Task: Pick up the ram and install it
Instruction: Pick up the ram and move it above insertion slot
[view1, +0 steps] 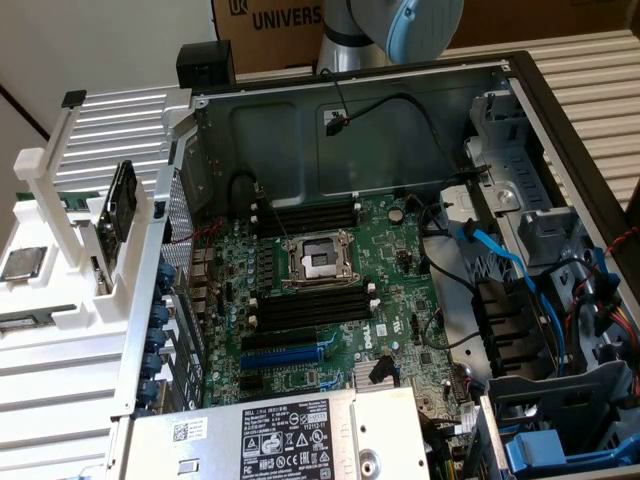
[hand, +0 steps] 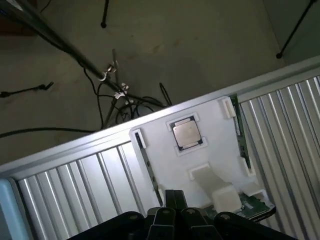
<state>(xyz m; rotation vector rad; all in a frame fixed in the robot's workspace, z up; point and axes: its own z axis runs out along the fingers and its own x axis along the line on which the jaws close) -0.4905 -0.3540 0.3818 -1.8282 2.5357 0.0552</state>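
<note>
Ram (hand: 239, 127) is apparently sitting edge-on in the white holder (hand: 215, 145) beside the CPU (hand: 186, 134), while the pincer (hand: 175, 196) is hovering clenched and empty, risking striking the board's edge if lowered unopened.

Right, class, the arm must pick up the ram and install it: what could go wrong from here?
The gripper is shut while aimed at the white holder; lowered so, it could hit the ram rather than straddle it. A black cable loops beside the memory slots and could snag.
</note>
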